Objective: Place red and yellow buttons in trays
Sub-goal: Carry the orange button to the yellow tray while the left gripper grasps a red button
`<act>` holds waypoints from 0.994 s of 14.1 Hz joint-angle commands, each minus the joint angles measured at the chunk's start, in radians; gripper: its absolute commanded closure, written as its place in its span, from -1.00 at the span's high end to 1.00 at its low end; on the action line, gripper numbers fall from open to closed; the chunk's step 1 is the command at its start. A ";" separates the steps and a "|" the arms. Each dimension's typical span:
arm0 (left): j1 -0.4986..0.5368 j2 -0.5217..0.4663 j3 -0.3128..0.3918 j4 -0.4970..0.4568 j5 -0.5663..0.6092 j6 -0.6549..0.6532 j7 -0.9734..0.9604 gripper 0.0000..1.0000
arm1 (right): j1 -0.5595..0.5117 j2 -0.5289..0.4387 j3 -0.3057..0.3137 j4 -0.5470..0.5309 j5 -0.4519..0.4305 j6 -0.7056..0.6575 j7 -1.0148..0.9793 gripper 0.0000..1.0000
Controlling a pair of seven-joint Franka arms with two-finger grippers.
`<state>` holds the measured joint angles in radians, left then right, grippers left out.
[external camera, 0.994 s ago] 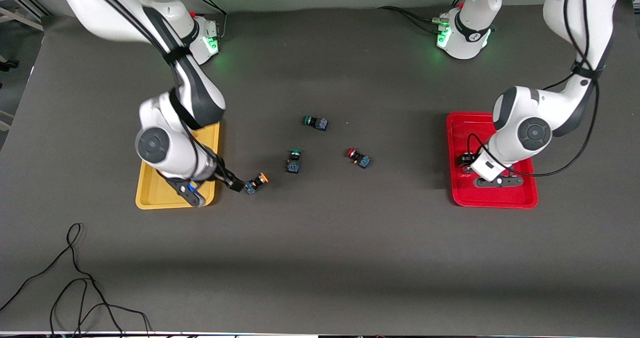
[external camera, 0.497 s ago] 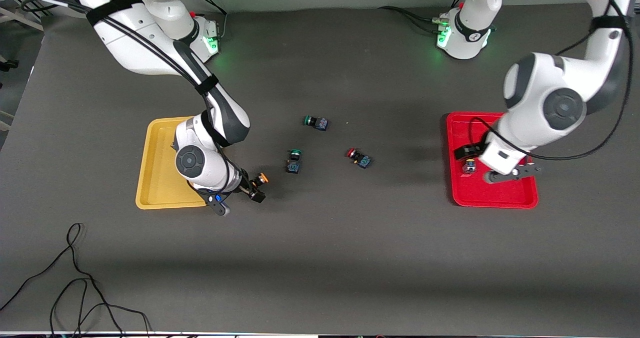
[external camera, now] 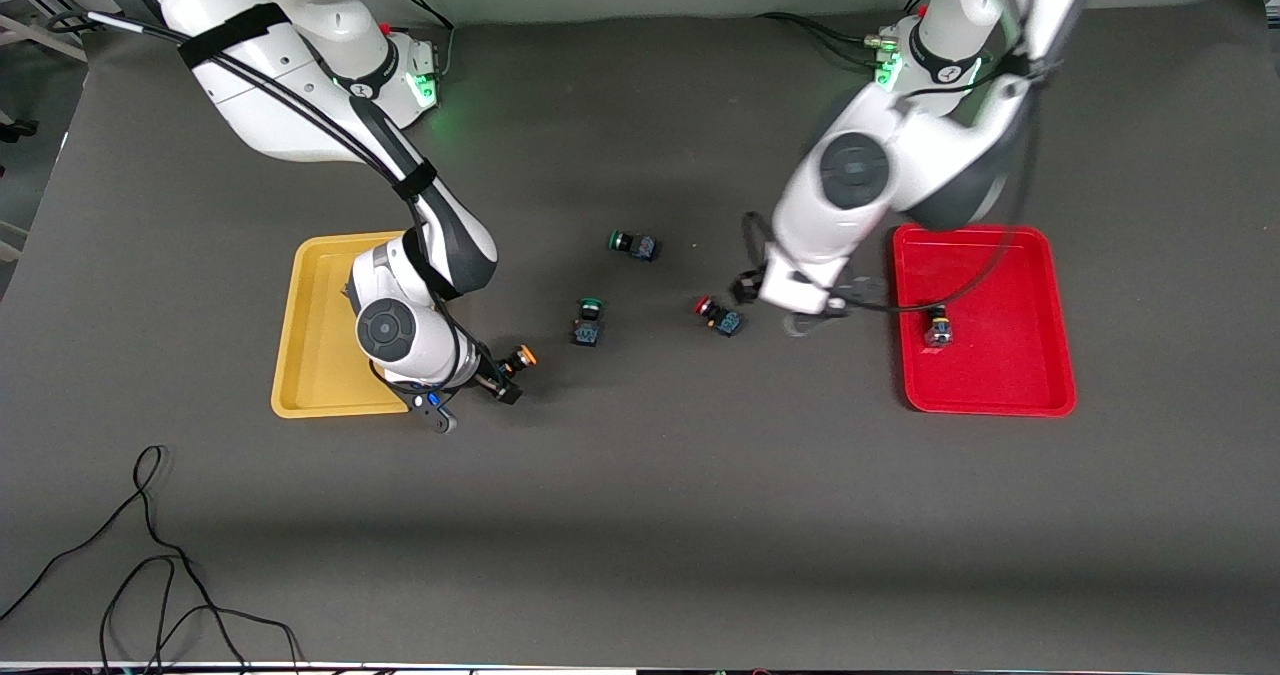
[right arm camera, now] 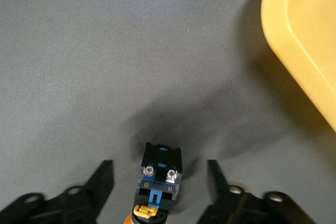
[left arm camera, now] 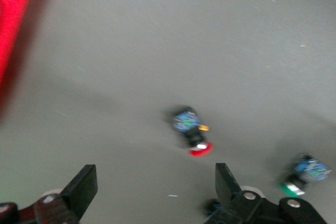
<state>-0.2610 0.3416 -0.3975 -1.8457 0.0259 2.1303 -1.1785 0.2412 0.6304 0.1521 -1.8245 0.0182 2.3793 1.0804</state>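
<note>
An orange-yellow-capped button (external camera: 516,362) lies on the mat beside the yellow tray (external camera: 318,307). My right gripper (external camera: 497,383) is low at it, open. In the right wrist view the button (right arm camera: 159,178) lies between the spread fingers (right arm camera: 103,178), apart from both. A red-capped button (external camera: 717,316) lies mid-table. My left gripper (external camera: 778,305) hangs open and empty beside it, toward the red tray (external camera: 1010,375). The left wrist view shows this button (left arm camera: 191,132) ahead of the left gripper (left arm camera: 155,190). Another button (external camera: 938,331) lies in the red tray. No other orange-yellow-capped button shows.
Two green-capped switches lie mid-table, one (external camera: 632,245) nearer the robots and one (external camera: 588,321) between the orange and red buttons; the second also shows in the left wrist view (left arm camera: 307,174). Loose black cables (external camera: 150,575) lie at the front edge near the right arm's end.
My left arm swung from over the red tray to beside the red-capped button, leaving a button in the tray. My right gripper came down to straddle the orange-capped button.
</note>
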 commanded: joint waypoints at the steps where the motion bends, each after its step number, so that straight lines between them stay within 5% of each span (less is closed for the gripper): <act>1: -0.047 0.184 0.017 0.123 0.093 0.071 -0.214 1.00 | -0.019 -0.009 0.003 -0.007 -0.021 0.014 0.020 -0.63; 3: -0.053 0.249 0.017 0.123 0.146 0.118 -0.332 1.00 | -0.028 -0.024 0.004 -0.007 -0.012 0.006 0.015 -0.88; 9: -0.075 0.355 0.031 0.120 0.212 0.198 -0.463 0.88 | -0.088 -0.236 -0.006 -0.012 -0.007 -0.263 -0.109 -0.90; 12: -0.076 0.369 0.032 0.117 0.213 0.197 -0.463 -0.04 | -0.103 -0.299 -0.127 -0.102 -0.007 -0.281 -0.343 -0.90; 14: -0.075 0.372 0.032 0.118 0.213 0.195 -0.461 -0.49 | -0.108 -0.290 -0.193 -0.200 -0.006 -0.137 -0.449 -0.90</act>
<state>-0.3146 0.7000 -0.3812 -1.7506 0.2225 2.3348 -1.6099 0.1312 0.3448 0.0107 -1.9022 0.0166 2.1128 0.7330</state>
